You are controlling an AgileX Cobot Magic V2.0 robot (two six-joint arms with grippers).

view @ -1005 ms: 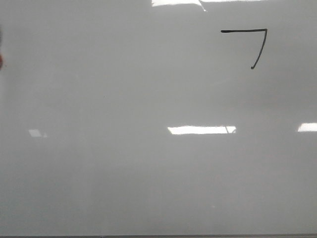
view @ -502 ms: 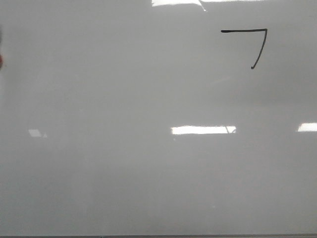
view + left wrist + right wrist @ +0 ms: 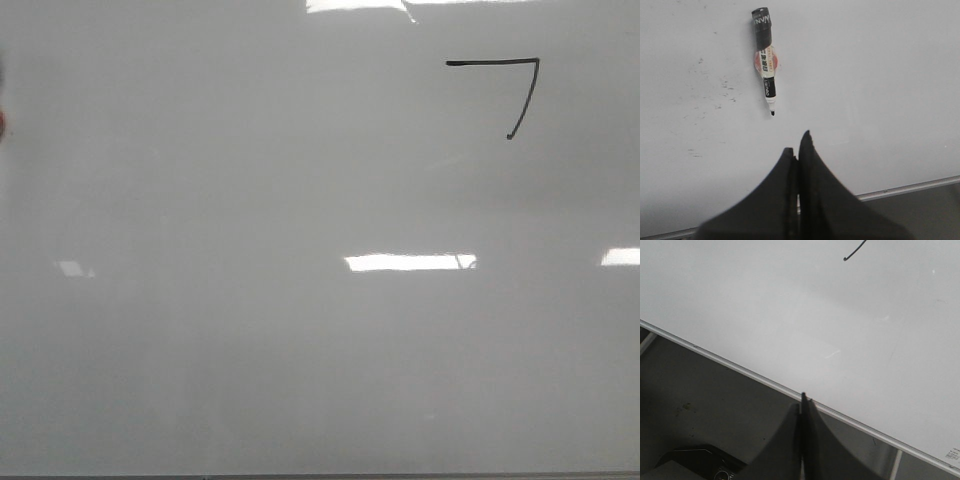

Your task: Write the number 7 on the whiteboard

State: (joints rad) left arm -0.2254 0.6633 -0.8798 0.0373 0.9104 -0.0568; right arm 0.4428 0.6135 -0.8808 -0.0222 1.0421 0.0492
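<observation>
Judging the number 7 (image 3: 505, 90) complete on the whiteboard (image 3: 250, 350), both arms are best kept clear; left end effector (image 3: 799, 145) and right end effector (image 3: 803, 399) are closed, empty, the marker (image 3: 765, 60) lying free.

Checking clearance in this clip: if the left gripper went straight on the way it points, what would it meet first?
Probably the uncapped black-and-white marker pen lying on the glossy grey-white whiteboard, slightly off the shut left gripper; depth unclear.

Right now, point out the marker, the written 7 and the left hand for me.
marker (image 3: 766, 64): left wrist view, on the middle of its barrel.
number 7 (image 3: 526, 95): front view, on the slanted downstroke.
left hand (image 3: 799, 145): left wrist view, between its closed fingertips.
</observation>
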